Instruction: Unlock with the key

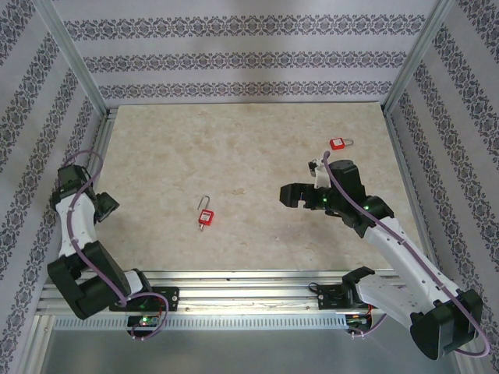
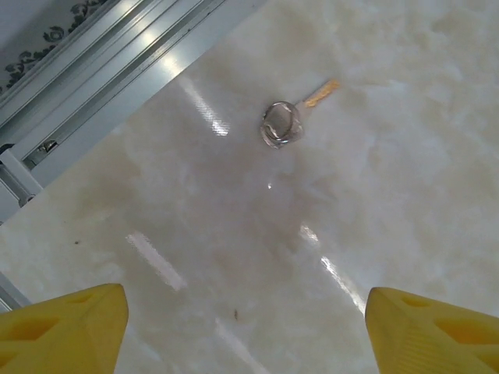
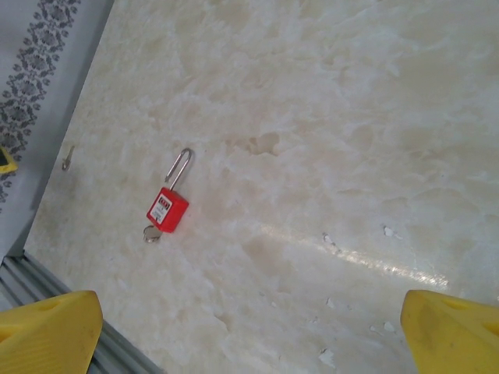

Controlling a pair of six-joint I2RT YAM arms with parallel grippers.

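Found the left gripper (image 2: 249, 336) spread wide over the bare tabletop (image 2: 374, 202), nothing between its yellow fingertips (image 2: 62, 327). Spotted the key (image 2: 290, 118) lying flat ahead of that claw and apart from it, silvery head toward the aluminium rail (image 2: 117, 70), brass-coloured blade pointing away. Found the right gripper (image 3: 249, 335) likewise gaping wide and holding nothing, hovering above the tabletop's right half. Noted a red padlock (image 3: 167, 209) lying flat near the tabletop's middle, well apart from both claws and from the key, shackle pointing toward the far edge. Saw a small silvery piece touching its body's near end, too small to identify. Noted a second red padlock (image 1: 337, 143) toward the far right, just beyond the right gripper.
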